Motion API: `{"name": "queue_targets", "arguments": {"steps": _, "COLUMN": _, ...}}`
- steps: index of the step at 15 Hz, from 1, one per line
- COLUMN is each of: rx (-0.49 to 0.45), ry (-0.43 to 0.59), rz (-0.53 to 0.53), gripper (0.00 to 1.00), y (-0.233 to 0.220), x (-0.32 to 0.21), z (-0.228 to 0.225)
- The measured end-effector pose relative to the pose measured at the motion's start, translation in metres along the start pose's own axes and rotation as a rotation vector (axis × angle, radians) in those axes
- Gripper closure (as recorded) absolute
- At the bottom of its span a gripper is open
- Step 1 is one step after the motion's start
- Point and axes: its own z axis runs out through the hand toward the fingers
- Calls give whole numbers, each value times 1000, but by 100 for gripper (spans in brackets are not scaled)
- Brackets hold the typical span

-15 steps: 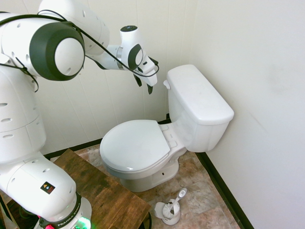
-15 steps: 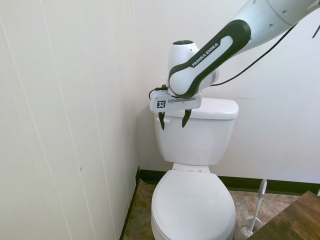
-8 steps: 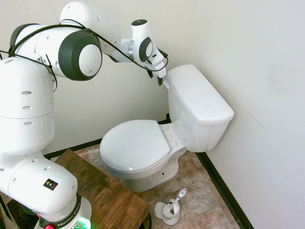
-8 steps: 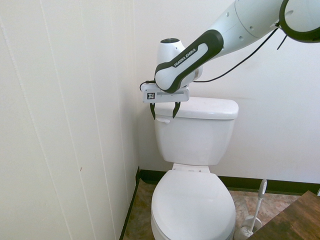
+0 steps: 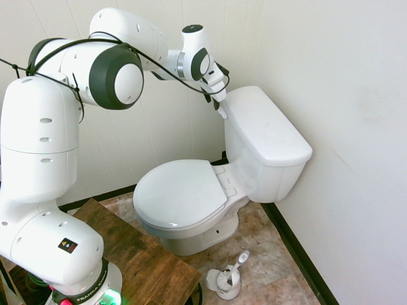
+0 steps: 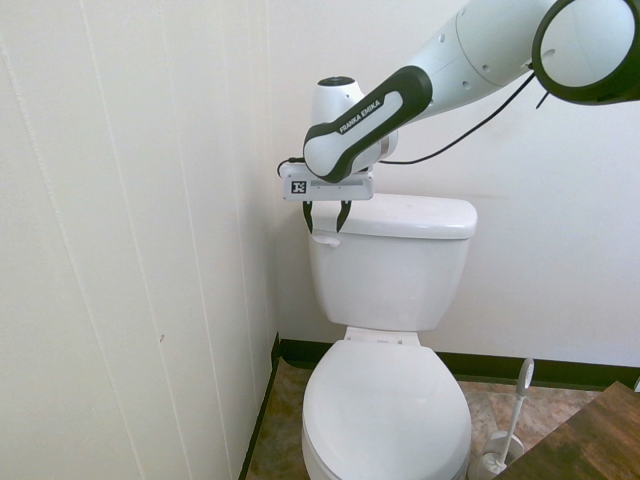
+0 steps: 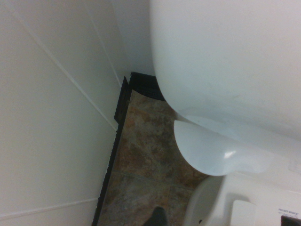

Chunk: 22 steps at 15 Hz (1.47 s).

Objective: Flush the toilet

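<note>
The glossy white toilet stands in the corner with its oval seat lid (image 5: 181, 190) down and a boxy tank (image 5: 264, 143) behind it. The small white flush lever (image 5: 222, 112) sits on the tank's upper front corner, next to the panelled wall. My gripper (image 6: 325, 222) is open and hangs fingers-down right at that corner. Its dark fingertips (image 6: 308, 218) stand on either side of the lever (image 6: 326, 238), just above it. In the wrist view, the tank's wall (image 7: 225, 61) fills the upper right and a rounded white lever paddle (image 7: 211, 153) lies below it.
The panelled wall (image 6: 150, 250) is close beside the tank's lever side. A toilet-brush holder (image 5: 226, 279) stands on the tiled floor by the bowl. A dark wooden board (image 5: 143, 257) lies near the arm's base.
The arm has moved a little closer to the tank's front corner. The open gripper has come forward to the flush lever. The toilet itself has not moved.
</note>
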Motion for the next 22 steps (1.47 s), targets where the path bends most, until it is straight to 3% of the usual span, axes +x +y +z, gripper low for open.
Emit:
{"name": "queue_targets", "arguments": {"steps": 13, "rx": 0, "ry": 6, "rz": 65, "gripper": 100, "y": -18, "x": 26, "z": 35}}
{"name": "queue_targets", "arguments": {"steps": 22, "rx": -53, "ry": -5, "rz": 80, "gripper": 100, "y": -19, "x": 29, "z": 61}}
